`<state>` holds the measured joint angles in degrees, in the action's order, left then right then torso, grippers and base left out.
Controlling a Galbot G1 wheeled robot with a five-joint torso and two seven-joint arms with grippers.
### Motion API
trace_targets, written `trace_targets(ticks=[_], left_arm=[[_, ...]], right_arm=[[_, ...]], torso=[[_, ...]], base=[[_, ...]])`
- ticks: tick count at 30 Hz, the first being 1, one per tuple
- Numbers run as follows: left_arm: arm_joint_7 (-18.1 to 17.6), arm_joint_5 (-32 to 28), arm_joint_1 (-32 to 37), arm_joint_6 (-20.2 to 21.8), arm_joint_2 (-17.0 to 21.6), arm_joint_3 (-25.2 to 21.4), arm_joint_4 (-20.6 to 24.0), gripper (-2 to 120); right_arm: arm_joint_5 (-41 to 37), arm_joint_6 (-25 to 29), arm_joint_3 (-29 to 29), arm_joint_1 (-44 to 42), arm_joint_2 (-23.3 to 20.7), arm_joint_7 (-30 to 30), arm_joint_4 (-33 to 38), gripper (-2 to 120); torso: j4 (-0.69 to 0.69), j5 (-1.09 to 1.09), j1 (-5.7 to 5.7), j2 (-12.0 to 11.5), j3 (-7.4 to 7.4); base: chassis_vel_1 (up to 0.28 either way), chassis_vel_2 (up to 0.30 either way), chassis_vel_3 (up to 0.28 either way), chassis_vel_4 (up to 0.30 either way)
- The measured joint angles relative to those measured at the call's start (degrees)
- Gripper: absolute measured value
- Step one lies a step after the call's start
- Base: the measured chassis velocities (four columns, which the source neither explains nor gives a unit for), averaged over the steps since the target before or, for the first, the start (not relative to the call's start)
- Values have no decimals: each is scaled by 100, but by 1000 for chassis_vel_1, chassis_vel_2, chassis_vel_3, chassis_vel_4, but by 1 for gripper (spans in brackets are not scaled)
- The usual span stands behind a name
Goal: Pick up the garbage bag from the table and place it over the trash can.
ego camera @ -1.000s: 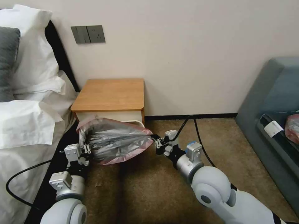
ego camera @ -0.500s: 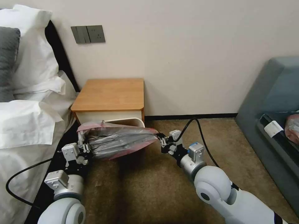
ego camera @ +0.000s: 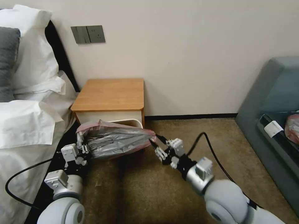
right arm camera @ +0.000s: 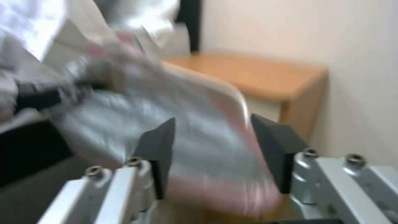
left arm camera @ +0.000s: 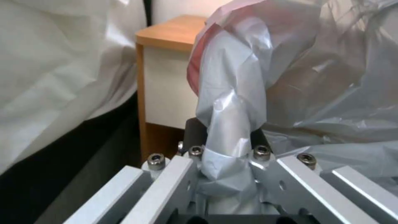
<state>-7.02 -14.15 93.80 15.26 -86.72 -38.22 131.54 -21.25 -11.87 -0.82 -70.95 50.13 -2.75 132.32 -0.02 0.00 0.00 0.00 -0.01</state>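
The garbage bag (ego camera: 116,141), silvery grey with pink edges, lies spread across the trash can, whose pale rim (ego camera: 132,121) peeks out behind it in front of the table (ego camera: 110,93). My left gripper (ego camera: 83,150) is shut on the bag's left edge; the left wrist view shows the plastic (left arm camera: 290,62) bunched between its jaws (left arm camera: 226,155). My right gripper (ego camera: 156,144) hovers just off the bag's right edge, open. In the right wrist view its fingers (right arm camera: 159,146) stand apart with the bag (right arm camera: 178,124) beyond them, untouched.
A bed with white linen (ego camera: 28,124) crowds the left arm. A grey-blue sofa (ego camera: 274,102) stands at the right with a reddish plastic wad (ego camera: 292,127) on it. Brown carpet (ego camera: 174,130) lies open between them. Black cables trail from both wrists.
My right gripper has opened, let go of the bag's right edge and drawn back toward me. The bag stays about as high over the trash can. The left gripper keeps its hold.
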Motion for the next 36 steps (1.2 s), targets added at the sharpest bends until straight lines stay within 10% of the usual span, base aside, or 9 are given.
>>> trace_targets(ticks=[15, 36], left_arm=[[137, 434, 70, -48, 38, 225, -43, 5], [175, 638, 163, -136, -29, 542, -51, 5]], right_arm=[[987, 656, -1147, 1570, 72, 657, -1266, 99], [1169, 535, -1479, 2036, 370, 627, -1749, 24]], torso=[[1, 0, 0, 0, 1], [1, 0, 0, 0, 1]], base=[[0, 0, 0, 0], [0, 0, 0, 0]])
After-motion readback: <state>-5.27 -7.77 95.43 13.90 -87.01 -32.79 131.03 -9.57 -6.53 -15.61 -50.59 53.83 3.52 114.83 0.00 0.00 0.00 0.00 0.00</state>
